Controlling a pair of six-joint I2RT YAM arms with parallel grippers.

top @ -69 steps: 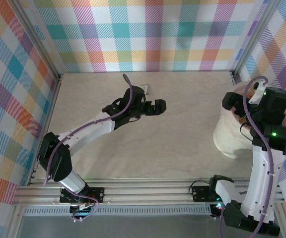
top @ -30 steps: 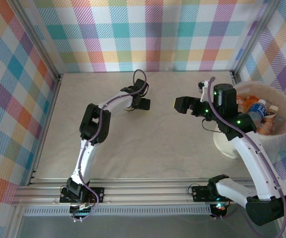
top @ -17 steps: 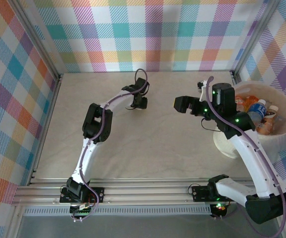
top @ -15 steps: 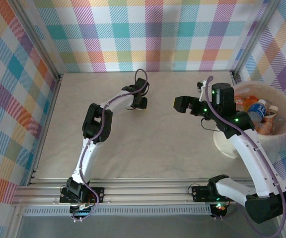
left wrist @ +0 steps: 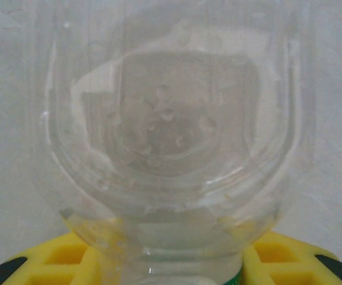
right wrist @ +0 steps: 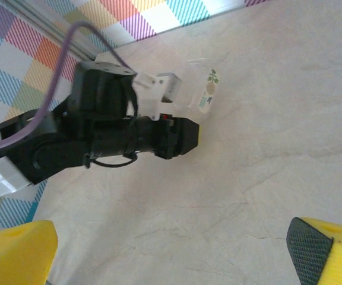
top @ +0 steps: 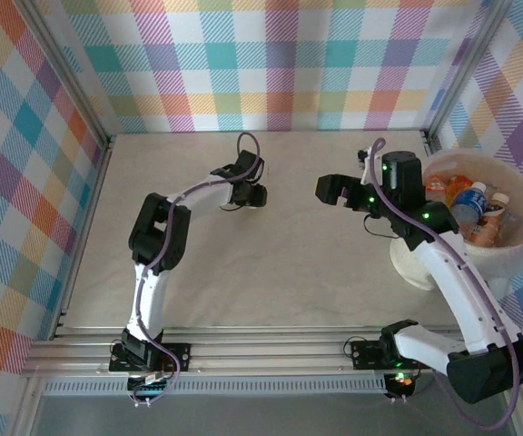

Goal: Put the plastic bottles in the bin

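Plastic bottle (left wrist: 171, 136) now clamped in our left gripper (top: 255, 193), toward the far middle of the table (top: 289, 282).

A second ago our left jaws stood wide around this clear bottle. They have since closed on it, and its neck sits pinched between the yellow pads (left wrist: 64, 258); whether it has left the tabletop we cannot tell. Our right gripper (top: 327, 189) hangs spread wide and empty over mid-table, just left of the bin (top: 416, 259), which stands at the right edge with several bottles (top: 468, 204) already inside. We judge the pick made. The lift and the carry across to the bin remain, and our right arm stands in that path.
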